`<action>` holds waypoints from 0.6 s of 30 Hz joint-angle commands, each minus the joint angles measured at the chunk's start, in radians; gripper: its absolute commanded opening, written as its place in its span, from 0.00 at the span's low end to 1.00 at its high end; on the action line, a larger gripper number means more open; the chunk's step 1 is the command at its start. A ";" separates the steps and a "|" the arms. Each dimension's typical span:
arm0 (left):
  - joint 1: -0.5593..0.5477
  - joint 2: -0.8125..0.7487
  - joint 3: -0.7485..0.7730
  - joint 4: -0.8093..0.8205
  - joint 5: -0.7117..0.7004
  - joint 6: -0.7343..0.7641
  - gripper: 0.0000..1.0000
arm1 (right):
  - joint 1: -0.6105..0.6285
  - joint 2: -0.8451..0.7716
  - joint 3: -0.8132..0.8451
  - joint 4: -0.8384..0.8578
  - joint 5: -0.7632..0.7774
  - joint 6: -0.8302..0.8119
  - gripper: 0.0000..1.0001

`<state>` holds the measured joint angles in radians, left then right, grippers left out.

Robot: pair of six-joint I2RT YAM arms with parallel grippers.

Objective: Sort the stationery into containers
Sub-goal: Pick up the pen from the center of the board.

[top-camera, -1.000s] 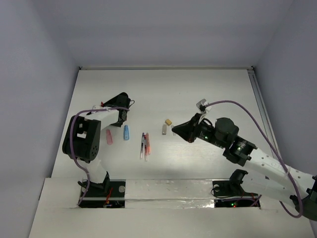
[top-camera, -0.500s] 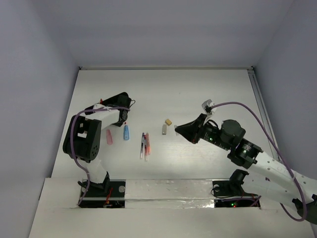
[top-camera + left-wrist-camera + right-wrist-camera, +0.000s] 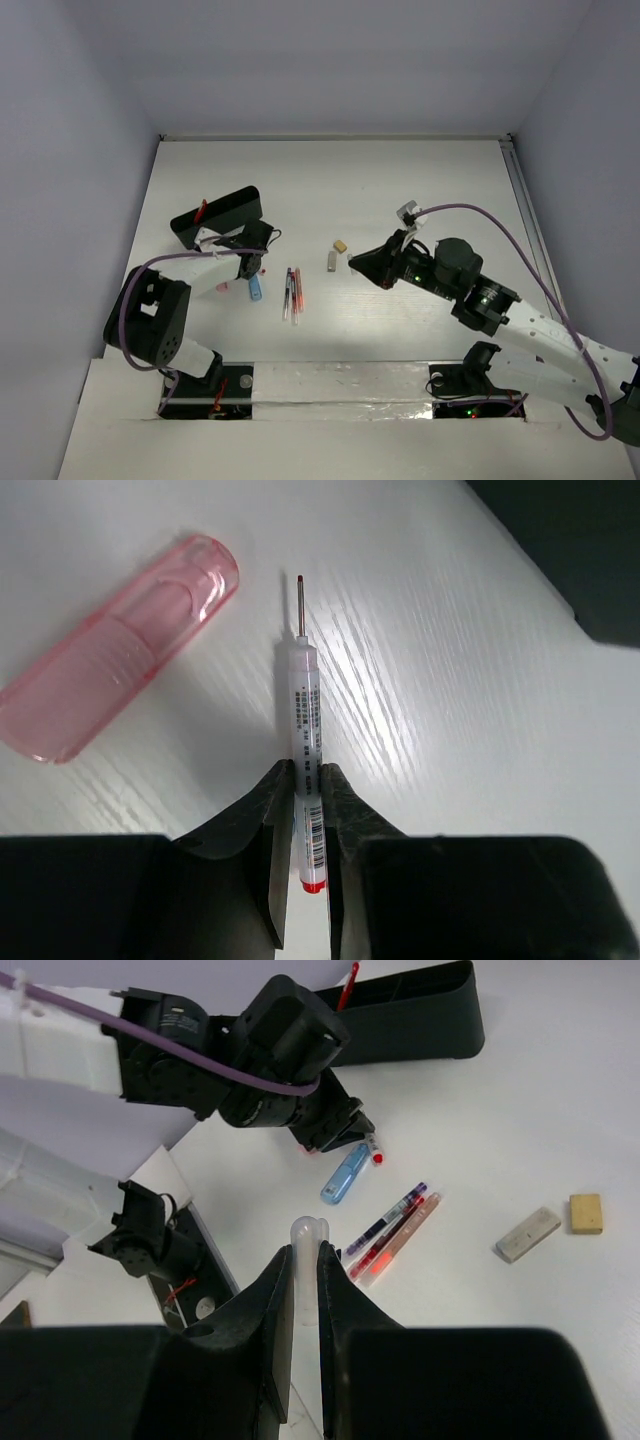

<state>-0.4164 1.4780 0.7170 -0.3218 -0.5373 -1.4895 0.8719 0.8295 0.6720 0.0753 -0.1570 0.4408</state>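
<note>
Stationery, loose, on a white table (image 3: pixel 420 190), listed from the arm bases outward.

Nearest row: three thin pens (image 3: pixel 292 292), red, dark and pinkish, lying side by side. A blue capsule (image 3: pixel 255 290) lies just left of them. A pink capsule (image 3: pixel 120 660) lies further left, beside the left claw.

Left claw (image 3: pixel 305 770): jaws closed on a white pen (image 3: pixel 303 705). It is thin, with a printed barrel, a red end cap and a bare metal tip pointing away from the claw. The grip sits near the red end, so most of the barrel sticks out ahead. Whether the pen lies on the table or hangs clear of it I cannot tell.

Right claw (image 3: pixel 306 1250): raised above the table, jaws closed on a clear tube (image 3: pixel 307 1232), rounded end showing.

Middle row: white eraser (image 3: pixel 332 261) and beige eraser (image 3: pixel 341 245), close together, apparently not touching.

Farthest: long black box (image 3: pixel 215 217), open top, one red pen (image 3: pixel 201 210) standing out of it at a slant.

Handling, judged: the white pen is probably light, stiff, smooth and round, so it may pivot or slip between flat pads. A hold nearer mid-barrel would steady it. The needle tip looks easy to bend and should be kept off the box wall.
</note>
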 commanded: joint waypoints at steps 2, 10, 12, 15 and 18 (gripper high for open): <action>-0.079 -0.112 -0.016 -0.028 -0.088 0.032 0.00 | 0.006 0.017 0.014 0.044 0.016 -0.014 0.00; -0.156 -0.287 -0.045 0.114 -0.197 0.268 0.00 | 0.006 0.077 0.009 0.089 0.086 0.007 0.00; -0.165 -0.373 -0.098 0.199 -0.176 0.357 0.00 | -0.004 0.092 0.012 0.109 0.111 0.021 0.00; -0.165 -0.504 -0.180 0.441 -0.092 0.566 0.00 | -0.013 0.135 0.026 0.135 0.129 0.041 0.00; -0.165 -0.617 -0.234 0.541 0.055 0.750 0.00 | -0.022 0.200 0.047 0.171 0.125 0.067 0.00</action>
<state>-0.5755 0.9440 0.5255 0.0132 -0.6029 -1.0000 0.8631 0.9863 0.6735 0.1455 -0.0589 0.4736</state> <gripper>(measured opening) 0.106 0.153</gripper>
